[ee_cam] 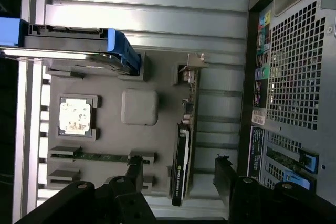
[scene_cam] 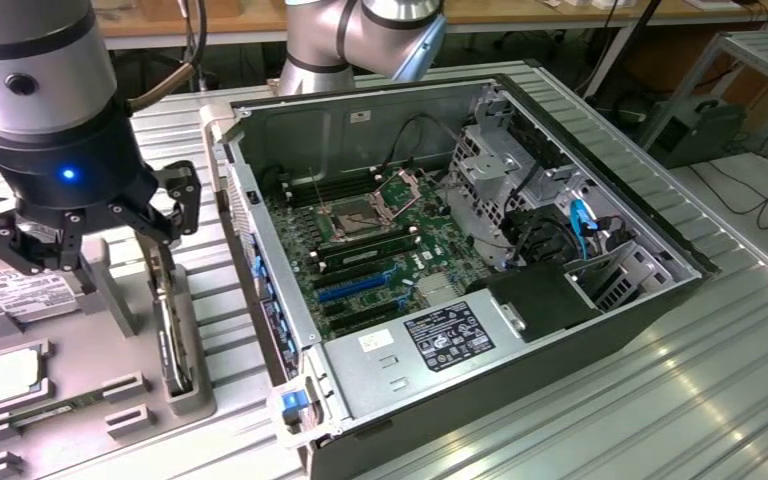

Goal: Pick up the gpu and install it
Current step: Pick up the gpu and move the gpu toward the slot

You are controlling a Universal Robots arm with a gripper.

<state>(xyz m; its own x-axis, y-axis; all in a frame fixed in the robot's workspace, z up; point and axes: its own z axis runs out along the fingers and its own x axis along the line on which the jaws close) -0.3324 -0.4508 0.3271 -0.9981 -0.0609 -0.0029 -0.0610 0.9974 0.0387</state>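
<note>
1. The hand [scene_cam: 84, 240] hangs open above the gray tray [scene_cam: 117, 330] on the bench, holding nothing. The gpu [ee_cam: 182, 150] stands on edge in its tray slot, beside the open computer case [scene_cam: 491, 130].
2. The fingers [ee_cam: 226, 179] straddle the card's line; an off-centre descent could strike its top edge or cooler.
3. A grip on the rounded cooler may slip and tilt the card.
4. The silver bracket [ee_cam: 191, 72] seems tucked into its holder and could snag on lifting.

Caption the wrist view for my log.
Open gripper poised over the gpu, which stands on edge in the grey tray.
</note>
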